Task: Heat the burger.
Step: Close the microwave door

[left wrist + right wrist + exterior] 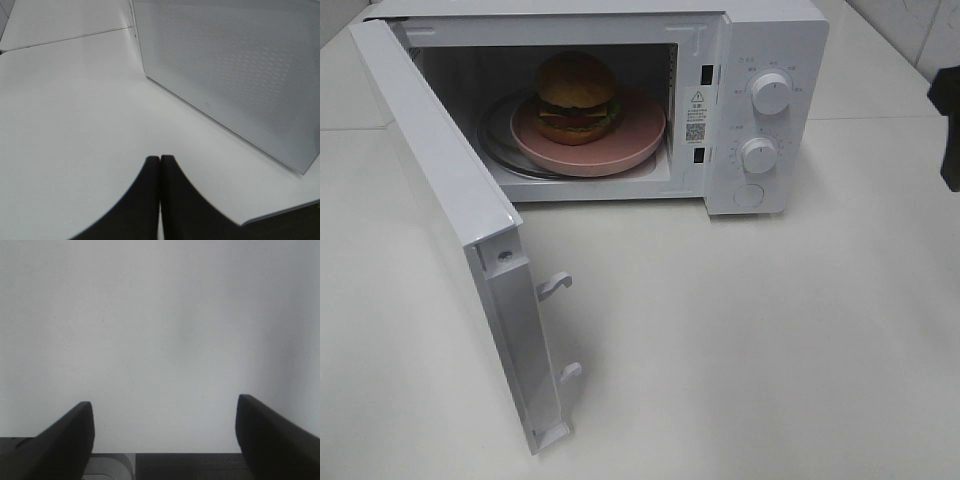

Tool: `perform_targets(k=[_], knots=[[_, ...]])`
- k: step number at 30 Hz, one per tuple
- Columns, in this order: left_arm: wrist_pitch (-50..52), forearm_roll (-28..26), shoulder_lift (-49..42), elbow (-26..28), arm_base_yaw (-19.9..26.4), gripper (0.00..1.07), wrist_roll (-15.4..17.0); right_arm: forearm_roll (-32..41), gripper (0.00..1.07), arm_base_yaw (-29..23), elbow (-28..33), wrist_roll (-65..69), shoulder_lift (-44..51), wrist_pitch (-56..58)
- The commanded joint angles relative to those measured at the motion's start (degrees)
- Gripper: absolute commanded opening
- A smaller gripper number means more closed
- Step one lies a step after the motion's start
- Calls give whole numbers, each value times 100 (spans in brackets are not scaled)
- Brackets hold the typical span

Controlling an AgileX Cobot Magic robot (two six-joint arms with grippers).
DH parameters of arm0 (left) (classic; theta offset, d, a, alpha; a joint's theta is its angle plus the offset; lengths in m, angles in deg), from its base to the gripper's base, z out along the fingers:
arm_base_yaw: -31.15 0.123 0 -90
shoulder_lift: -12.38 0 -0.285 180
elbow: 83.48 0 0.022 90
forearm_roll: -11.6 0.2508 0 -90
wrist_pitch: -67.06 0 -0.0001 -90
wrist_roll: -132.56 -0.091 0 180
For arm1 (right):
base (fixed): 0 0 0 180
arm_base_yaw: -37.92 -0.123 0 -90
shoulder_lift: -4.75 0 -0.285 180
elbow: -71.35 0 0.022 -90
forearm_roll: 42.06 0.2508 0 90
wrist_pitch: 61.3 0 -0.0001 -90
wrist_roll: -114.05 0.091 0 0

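while the burger (576, 95) sits on the pink plate (620, 150) inside the microwave (770, 40), its door (445, 150) stands open toward the left gripper (160, 158), pressed together just beside it, nearer than the spread right gripper (165, 402).

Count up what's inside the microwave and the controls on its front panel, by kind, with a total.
Burger: 1
Pink plate: 1
Turntable: 1
Dials: 2 (upper dial, lower dial)
Round button: 1
Total: 6
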Motion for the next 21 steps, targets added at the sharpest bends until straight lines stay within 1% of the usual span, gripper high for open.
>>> perform_targets(k=[1, 2, 3, 4, 5, 6, 7, 8, 9, 10, 11, 12, 13, 14, 15, 16, 17, 18, 19, 20, 21], knots=[[57, -11, -115, -11, -17, 0, 0, -80, 74, 17, 888, 241, 871, -189], [57, -11, -115, -11, -17, 0, 0, -80, 74, 17, 1083, 269, 1037, -223], [57, -11, -115, -11, -17, 0, 0, -80, 74, 17, 1083, 269, 1037, -223], [57, -11, -115, -11, -17, 0, 0, -80, 74, 17, 1524, 309, 1415, -275], [57, -11, -115, -11, -17, 0, 0, -80, 74, 17, 1524, 309, 1415, -275], [57, -11, -115, -11, -17, 0, 0, -80, 73, 17, 2028, 309, 1839, -315], [57, -11, -115, -11, -17, 0, 0, -80, 73, 17, 2275, 309, 2045, -315], [57, -11, -115, -11, -17, 0, 0, -80, 73, 17, 2275, 309, 2045, -315], [57, -11, -115, -11, -17, 0, 0, -80, 73, 17, 2699, 309, 2424, -315], [57, -11, -115, -11, -17, 0, 0, -80, 73, 17, 2916, 309, 2624, -315], [57, -11, -115, -11, -17, 0, 0, -80, 73, 17, 2916, 309, 2624, -315], [57, -11, -115, -11, -17, 0, 0, -80, 73, 17, 3266, 309, 2991, -309], [57, -11, -115, -11, -17, 0, 0, -80, 73, 17, 3266, 309, 2991, -309], [57, -11, -115, -11, -17, 0, 0, -63, 73, 17, 3592, 309, 3358, -309], [57, -11, -115, -11, -17, 0, 0, -57, 73, 17, 3724, 309, 3564, -315], [57, -11, -115, -11, -17, 0, 0, -57, 73, 17, 3724, 309, 3564, -315], [57, -11, -115, -11, -17, 0, 0, -34, 73, 17, 3822, 309, 3965, -332], [57, -11, -115, -11, -17, 0, 0, 17, 73, 17, 3799, 309, 4171, -361], [57, -11, -115, -11, -17, 0, 0, 17, 73, 17, 3799, 309, 4171, -361], [57, -11, -115, -11, -17, 0, 0, 74, 73, 17, 3839, 304, 4549, -481], [57, -11, -115, -11, -17, 0, 0, 115, 73, 17, 3839, 298, 4715, -561]])
